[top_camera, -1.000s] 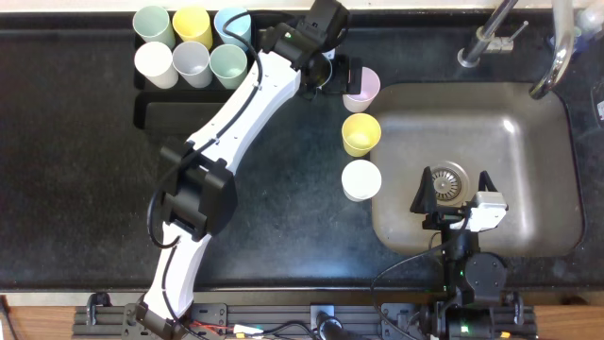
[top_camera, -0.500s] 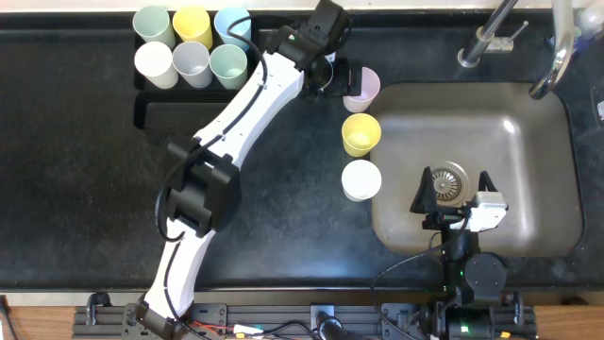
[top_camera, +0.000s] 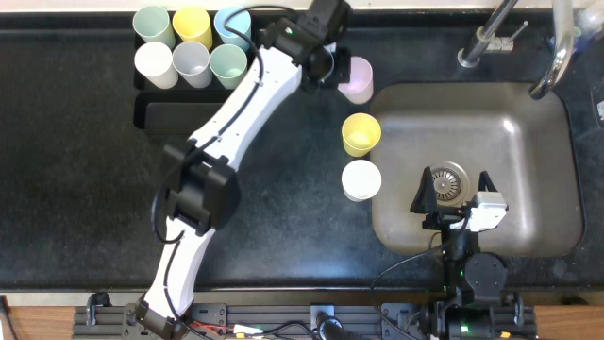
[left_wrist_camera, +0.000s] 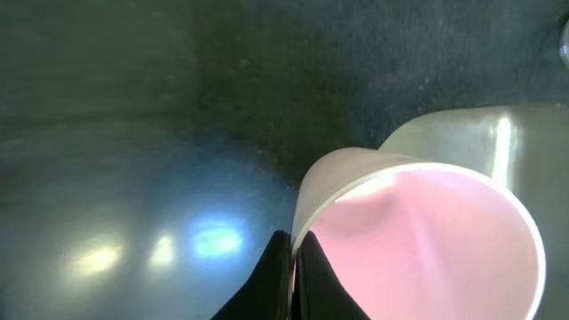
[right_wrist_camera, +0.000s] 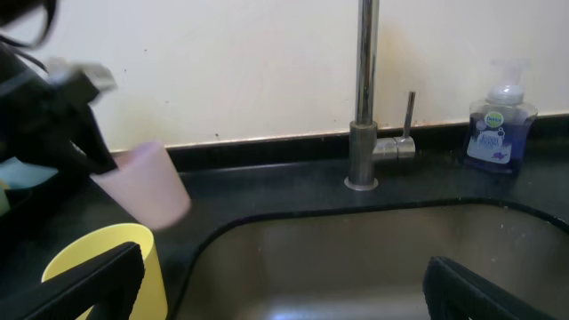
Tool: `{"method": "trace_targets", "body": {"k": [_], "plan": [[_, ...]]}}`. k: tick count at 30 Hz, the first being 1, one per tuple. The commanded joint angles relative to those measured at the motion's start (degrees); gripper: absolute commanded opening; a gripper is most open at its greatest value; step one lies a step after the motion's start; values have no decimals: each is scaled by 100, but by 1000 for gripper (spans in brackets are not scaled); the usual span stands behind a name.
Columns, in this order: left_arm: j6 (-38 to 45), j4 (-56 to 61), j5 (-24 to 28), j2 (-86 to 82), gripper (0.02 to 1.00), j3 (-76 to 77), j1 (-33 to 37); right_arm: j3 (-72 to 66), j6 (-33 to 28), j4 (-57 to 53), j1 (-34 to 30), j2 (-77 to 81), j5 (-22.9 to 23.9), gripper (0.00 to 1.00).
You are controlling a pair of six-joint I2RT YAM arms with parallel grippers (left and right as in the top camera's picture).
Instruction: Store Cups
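From above, we are seeing the left gripper clenching on the pink cup at the far side of the dark counter, just left of the sink. 6 cups are standing in the black tray at the far left. The yellow cup and the white cup are sitting at the sink's left rim, near each other but apart. The right gripper is hanging over the basin, jaws spread wide and holding nothing.

From the left wrist, we are watching the 2 fingers pinching the pink cup at its rim, the wall caught between them. The cup is tilting over the speckled counter.

From the right wrist, the pink cup is hanging tilted just beyond the yellow cup, seemingly clear of the counter. A faucet and a soap bottle are standing along the far edge, against a pale wall.

We are judging the task as well underway: 6 cups stored, 1 in the grip and needing to travel left to the tray, and 2 left to fetch.
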Motion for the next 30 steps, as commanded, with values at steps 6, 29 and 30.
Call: {"method": "trace_targets", "body": {"k": [6, 29, 30], "plan": [[-848, -2050, -1460, -2354, 36, 192, 1464, -76, 20, 26, -35, -44, -42, 998], [-1331, 111, -1064, -3762, 36, -4341, 4072, -76, 20, 26, -35, -44, -42, 998], [-1329, 111, -1071, -3687, 36, -4341, 4079, -76, 20, 26, -35, -44, -42, 996]]}}
